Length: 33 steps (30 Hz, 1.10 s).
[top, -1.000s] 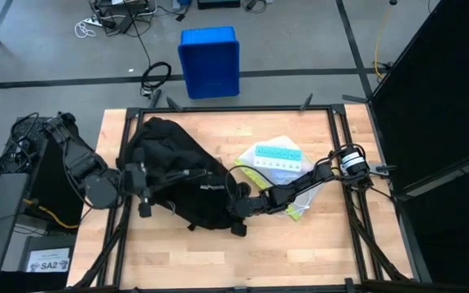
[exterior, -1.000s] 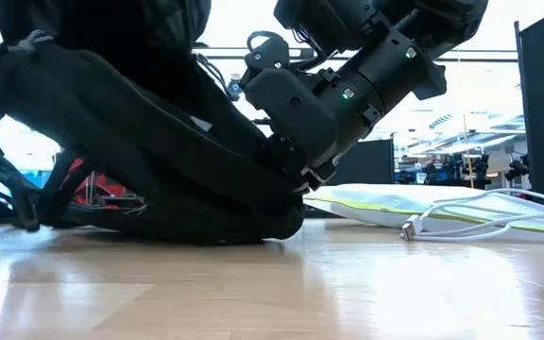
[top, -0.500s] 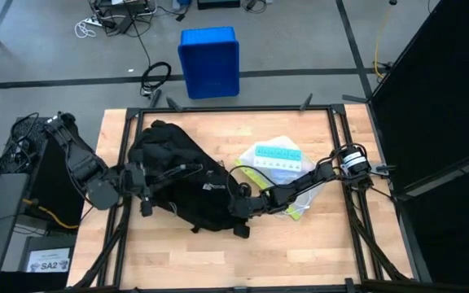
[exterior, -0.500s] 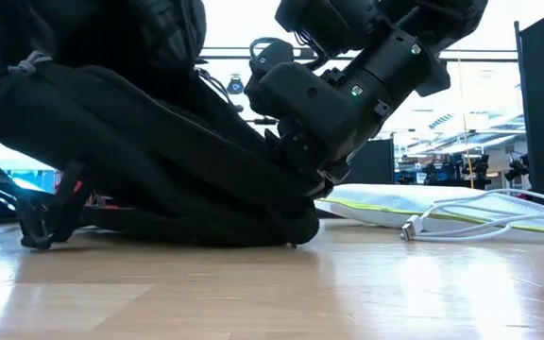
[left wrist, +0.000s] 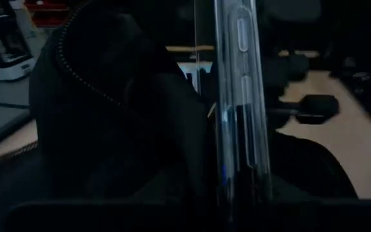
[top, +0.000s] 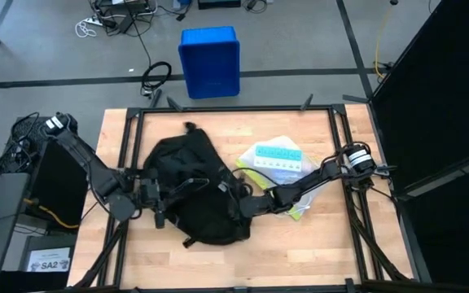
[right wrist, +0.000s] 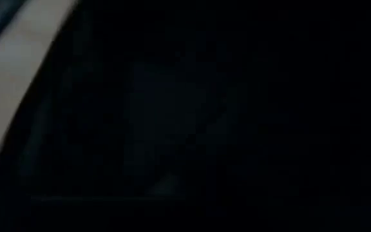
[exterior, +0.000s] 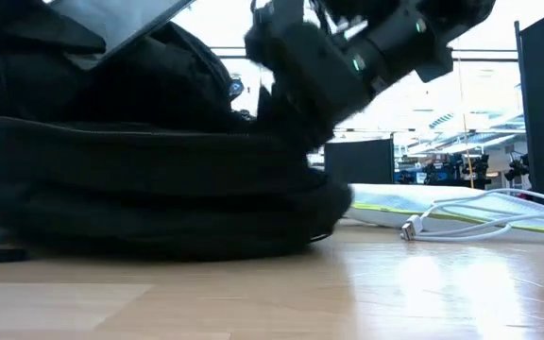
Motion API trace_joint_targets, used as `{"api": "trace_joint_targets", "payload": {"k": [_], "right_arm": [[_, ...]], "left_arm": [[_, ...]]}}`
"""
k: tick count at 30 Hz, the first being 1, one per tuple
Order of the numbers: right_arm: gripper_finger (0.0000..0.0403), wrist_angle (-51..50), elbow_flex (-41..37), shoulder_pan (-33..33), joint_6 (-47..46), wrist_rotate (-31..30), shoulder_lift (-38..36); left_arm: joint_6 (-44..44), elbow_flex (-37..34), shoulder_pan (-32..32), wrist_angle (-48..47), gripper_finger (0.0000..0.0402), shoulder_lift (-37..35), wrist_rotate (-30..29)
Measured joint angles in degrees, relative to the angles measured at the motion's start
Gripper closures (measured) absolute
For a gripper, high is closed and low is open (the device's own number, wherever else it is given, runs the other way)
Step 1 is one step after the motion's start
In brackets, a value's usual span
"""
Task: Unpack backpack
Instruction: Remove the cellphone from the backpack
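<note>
Black backpack [top: 198, 189] lying flat at mid-table, long axis running from the far edge toward the near one, slumped low in the low view [exterior: 149, 189]. Left gripper [top: 159, 199] pressed against the pack's left flank, apparently closed on a slim clear-edged object [left wrist: 240, 109] that stands upright in front of its wrist camera (a phone or flat case, hard to say which) with the pack's zipper line curving just beside it. Right gripper [top: 243, 205] buried against the pack's right flank, fingers hidden in the fabric in every view, so no telling whether shut or parted; its wrist camera filled with black cloth. White bag with a blue pill organiser [top: 276, 156] and a white cable [exterior: 461, 225] already out on the table, to the pack's right. Pack wedged between the two grippers, both touching it, neither clearly nearer; probably the slim object to be drawn leftward, away from the opening, with the right arm bracing the pack.
</note>
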<state>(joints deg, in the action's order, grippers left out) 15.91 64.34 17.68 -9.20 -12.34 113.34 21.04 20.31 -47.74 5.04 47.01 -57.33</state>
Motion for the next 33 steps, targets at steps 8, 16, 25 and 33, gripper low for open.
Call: {"api": "trace_joint_targets", "payload": {"k": [8,16,25,33], "right_arm": [[0.0284,9.95,0.15,-0.28,4.52,-3.23,-2.88],[0.0179,17.28,0.17,-3.17,5.05,-3.85,-2.93],[0.0157,26.08,0.15,-6.0,5.32,5.07,-2.8],[0.0212,28.44,0.21,-6.22,5.97,6.8,-2.8]], "left_arm": [[-2.8,-3.73,0.1,8.55,0.0353,1.52,1.68],[-4.26,-3.71,0.13,13.88,0.0353,6.42,2.32],[-4.28,-3.71,0.16,19.13,0.0353,13.42,3.31],[-3.33,-3.69,0.87,22.97,0.0353,18.31,4.45]]}}
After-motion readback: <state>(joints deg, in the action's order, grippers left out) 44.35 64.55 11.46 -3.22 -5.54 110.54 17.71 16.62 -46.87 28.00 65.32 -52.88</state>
